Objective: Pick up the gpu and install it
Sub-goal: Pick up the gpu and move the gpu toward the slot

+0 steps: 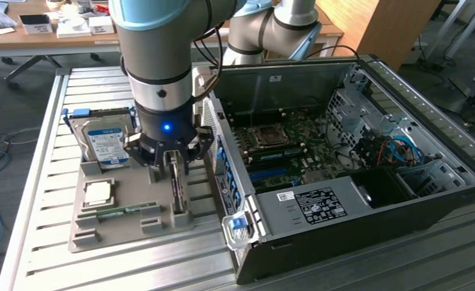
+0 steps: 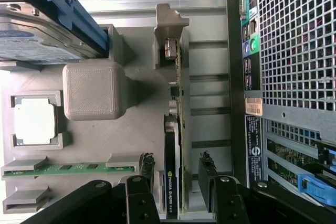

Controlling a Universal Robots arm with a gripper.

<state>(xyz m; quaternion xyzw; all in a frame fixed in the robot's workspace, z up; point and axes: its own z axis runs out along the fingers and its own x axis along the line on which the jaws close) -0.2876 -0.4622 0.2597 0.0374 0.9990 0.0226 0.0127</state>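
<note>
The gpu (image 1: 178, 195) stands on its long edge in a slot holder at the side of the grey tray (image 1: 124, 233) nearest the computer case. In the wrist view the gpu (image 2: 171, 145) shows as a thin black and tan card with a small label. My gripper (image 1: 172, 170) hangs straight down over it. The gripper (image 2: 177, 174) is open, with one black finger (image 2: 147, 174) on each side of the card. A small gap shows between each finger and the card.
The tray also holds a silver hard drive (image 1: 106, 142) with a blue frame, a square CPU (image 1: 98, 193) and a green RAM stick (image 1: 128, 210). The open computer case (image 1: 399, 200) lies at the exterior view's right, motherboard (image 1: 286, 145) exposed. A slatted metal table (image 1: 35, 182) carries everything.
</note>
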